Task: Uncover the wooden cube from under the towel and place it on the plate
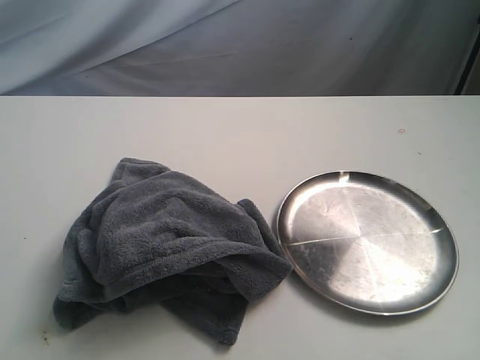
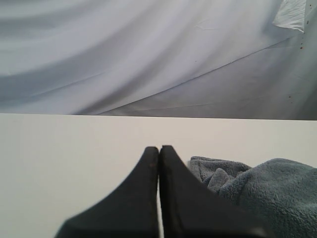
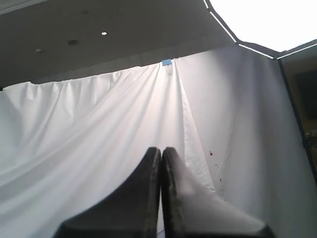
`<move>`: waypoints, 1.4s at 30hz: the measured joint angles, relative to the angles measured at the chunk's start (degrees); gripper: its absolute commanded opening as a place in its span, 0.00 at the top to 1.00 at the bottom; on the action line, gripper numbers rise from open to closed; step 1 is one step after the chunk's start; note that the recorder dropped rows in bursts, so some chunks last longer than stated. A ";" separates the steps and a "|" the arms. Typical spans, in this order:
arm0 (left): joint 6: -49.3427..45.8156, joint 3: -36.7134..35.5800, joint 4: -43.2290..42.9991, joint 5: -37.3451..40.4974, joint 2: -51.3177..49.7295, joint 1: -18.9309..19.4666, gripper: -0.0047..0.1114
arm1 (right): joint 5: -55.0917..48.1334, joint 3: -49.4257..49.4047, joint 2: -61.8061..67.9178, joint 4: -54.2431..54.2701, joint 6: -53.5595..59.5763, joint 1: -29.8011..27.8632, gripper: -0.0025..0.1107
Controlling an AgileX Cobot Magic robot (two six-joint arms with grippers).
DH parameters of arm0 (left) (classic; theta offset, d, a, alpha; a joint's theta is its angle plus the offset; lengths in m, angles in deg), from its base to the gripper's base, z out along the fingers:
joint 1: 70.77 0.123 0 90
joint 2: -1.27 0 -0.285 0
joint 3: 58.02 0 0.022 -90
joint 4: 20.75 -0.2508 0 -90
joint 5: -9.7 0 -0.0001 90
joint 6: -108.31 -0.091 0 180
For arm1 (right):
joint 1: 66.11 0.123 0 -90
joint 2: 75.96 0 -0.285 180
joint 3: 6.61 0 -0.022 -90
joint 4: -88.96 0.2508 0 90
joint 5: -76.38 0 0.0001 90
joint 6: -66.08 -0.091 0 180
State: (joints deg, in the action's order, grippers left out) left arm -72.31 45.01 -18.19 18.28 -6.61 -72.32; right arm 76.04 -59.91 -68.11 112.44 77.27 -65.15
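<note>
Cube hidden: no view shows it, so its facing and long axis cannot be told. Left hand [image 2: 159, 148] has its black, tapering fingers pressed together and is held low and level over the smooth white desk [image 1: 225, 135]. Just beyond its tips, off to one side, lies the towel [image 2: 257, 188], dark grey fluffy fleece crumpled into a humped heap. Past the towel, farther from that hand, sits the plate [image 1: 367, 240], round shiny steel with a shallow raised rim; whether rim and towel touch is unclear. Right hand [image 3: 161, 149], fingers likewise pressed together, tilts upward toward a draped white curtain [image 3: 99, 129].
</note>
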 measured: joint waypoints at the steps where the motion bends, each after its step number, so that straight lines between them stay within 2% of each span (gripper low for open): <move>1: 0.00 0.00 0.00 0.00 0.00 0.00 0.95 | -0.73 0.32 0.00 0.00 0.26 0.00 0.98; 11: 0.00 0.00 0.00 0.00 0.00 0.00 0.95 | -8.23 0.58 0.00 -2.74 1.11 0.14 0.98; 19: 0.00 0.00 0.00 0.00 0.00 0.00 0.95 | -13.40 0.58 0.00 -6.22 3.26 3.64 0.98; 26: 0.00 0.00 0.00 0.00 0.00 0.00 0.95 | -17.78 0.58 0.92 -7.46 3.57 4.31 0.98; 34: 0.00 0.00 0.00 0.00 0.00 0.00 0.95 | -28.67 3.57 16.00 -7.46 3.57 6.88 0.98; 42: 0.00 0.00 0.00 0.00 0.00 0.00 0.95 | -41.17 15.24 38.59 -7.46 3.45 12.62 0.98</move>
State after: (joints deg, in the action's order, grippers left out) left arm -72.31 45.01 -18.19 18.28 -6.61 -72.32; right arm 34.88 -44.67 -29.52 104.98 80.72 -52.53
